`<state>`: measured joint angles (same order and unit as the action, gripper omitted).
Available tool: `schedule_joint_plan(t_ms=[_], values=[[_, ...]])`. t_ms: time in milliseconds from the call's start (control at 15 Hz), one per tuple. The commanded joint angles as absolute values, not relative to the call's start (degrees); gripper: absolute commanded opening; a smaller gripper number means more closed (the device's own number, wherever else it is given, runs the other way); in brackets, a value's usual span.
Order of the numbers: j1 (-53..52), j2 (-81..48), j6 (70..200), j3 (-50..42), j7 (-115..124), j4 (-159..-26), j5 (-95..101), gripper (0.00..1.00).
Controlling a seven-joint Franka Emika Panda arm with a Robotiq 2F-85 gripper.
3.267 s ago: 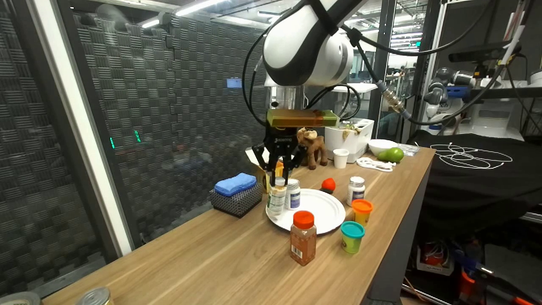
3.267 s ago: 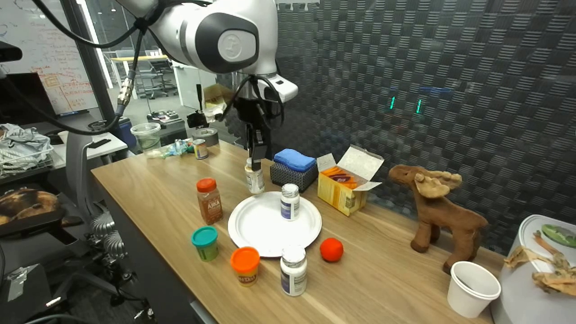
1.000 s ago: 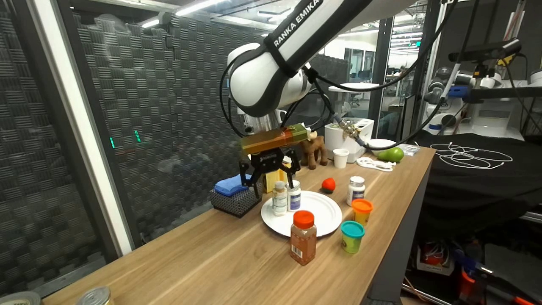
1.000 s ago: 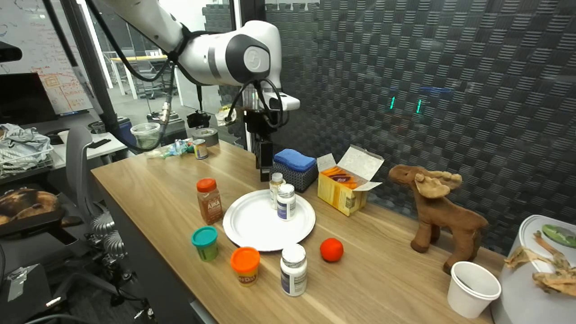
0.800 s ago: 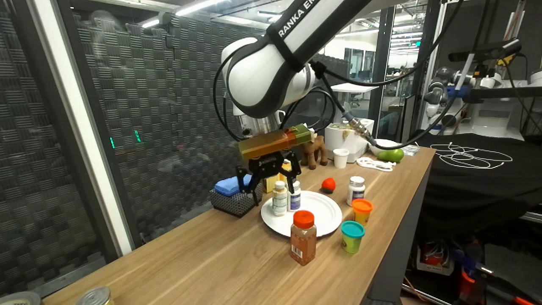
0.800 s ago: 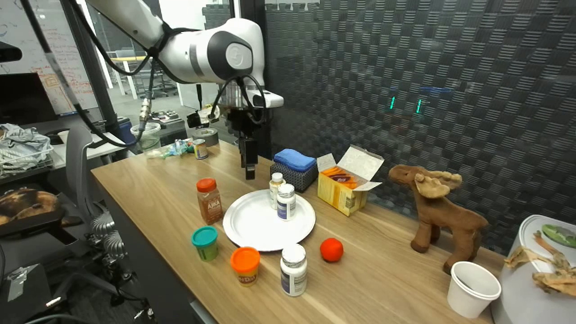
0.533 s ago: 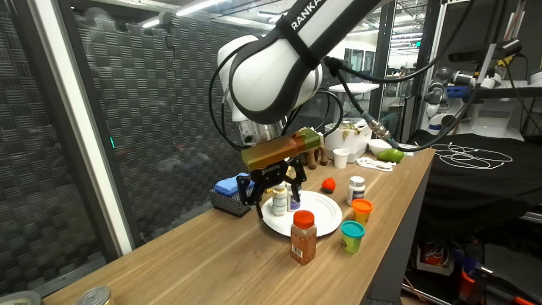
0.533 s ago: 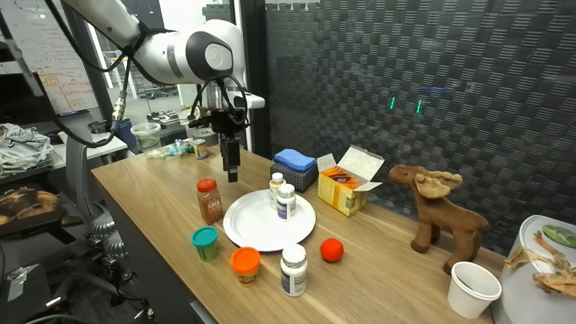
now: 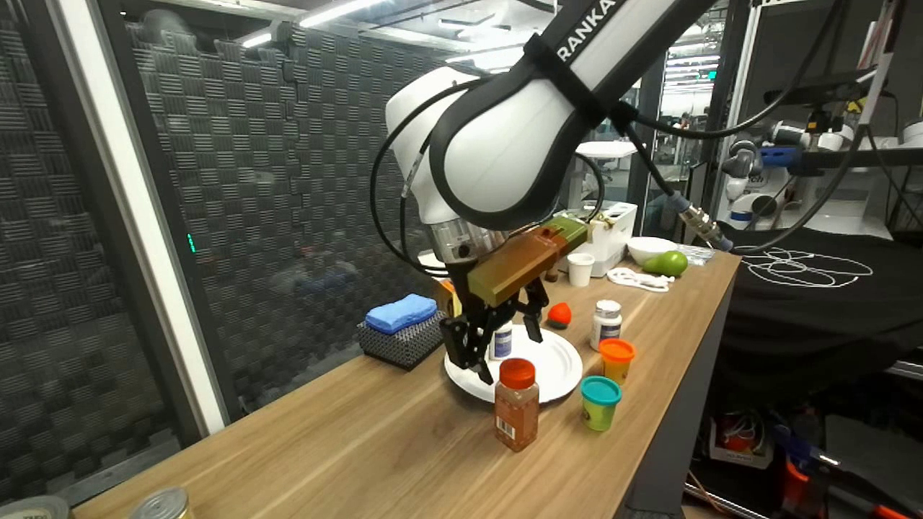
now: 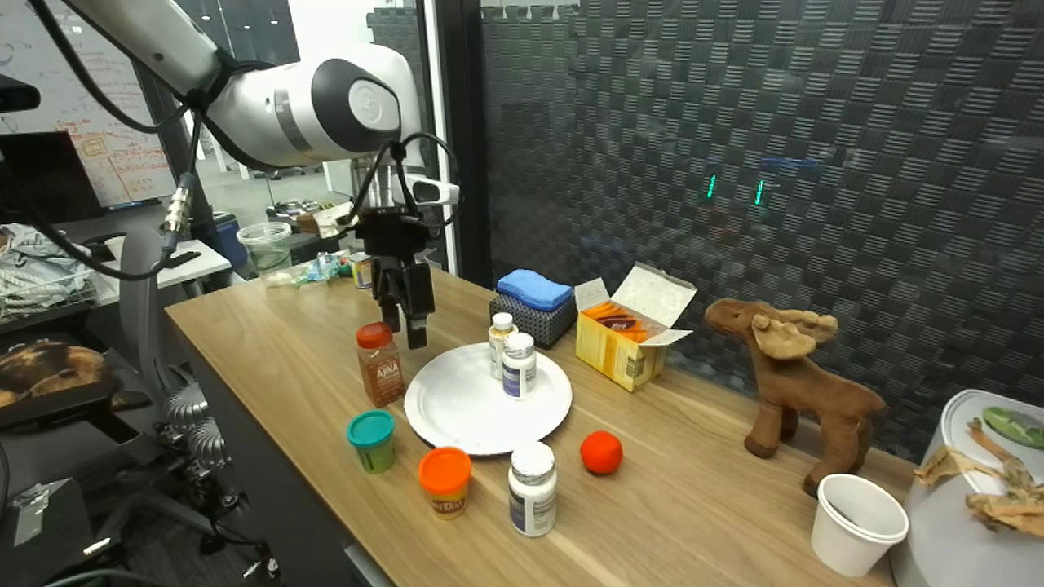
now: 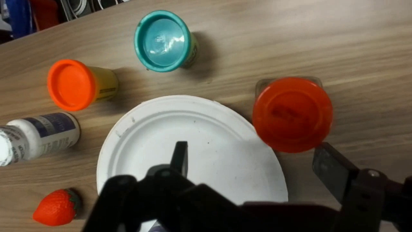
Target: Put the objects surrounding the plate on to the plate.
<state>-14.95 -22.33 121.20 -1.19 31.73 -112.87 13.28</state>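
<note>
One green plastic tub with a round teal lid [image 10: 371,441] stands upright on the wood-grain table [image 10: 261,334], lower left of centre in an exterior view. Above it in the frame is the square-based brown bottle with a red cap [image 10: 381,371], also upright. Just beside that cap hangs the black gripper [image 10: 404,328], its jaws spread wide apart; in the wrist view one fingertip shows at the cap's lower right edge, touching or not I cannot tell. Next, bottom centre, is the yellow plastic tub with an orange lid [image 10: 445,487]. The round white plate [image 10: 457,420] lies mid-frame, its left rim just beside the brown bottle. On its upper right part stand a slim cream bottle with a white cap [image 10: 496,346] and a white bottle with a blue label [image 10: 519,377]. Below the plate is another blue-labelled white bottle [image 10: 533,493]. Further right lies the red strawberry with a green leafy top [image 10: 601,452], then the brown plush moose [image 10: 803,391].
</note>
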Motion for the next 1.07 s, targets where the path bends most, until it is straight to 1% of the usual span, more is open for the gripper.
schedule_joint_plan(t_ms=[0,333,533,733,1000], values=[[-12.6,-19.3,123.2,0.5,22.0,-116.2,13.7,1.0],[-10.1,-18.3,126.8,2.4,11.0,-118.2,11.5,1.0],[-9.2,-17.6,131.6,3.9,8.4,-120.2,8.8,1.0],[-9.4,-16.9,136.4,5.1,8.9,-122.4,5.5,1.0],[-11.2,-15.3,139.9,5.1,15.6,-126.0,4.0,1.0]])
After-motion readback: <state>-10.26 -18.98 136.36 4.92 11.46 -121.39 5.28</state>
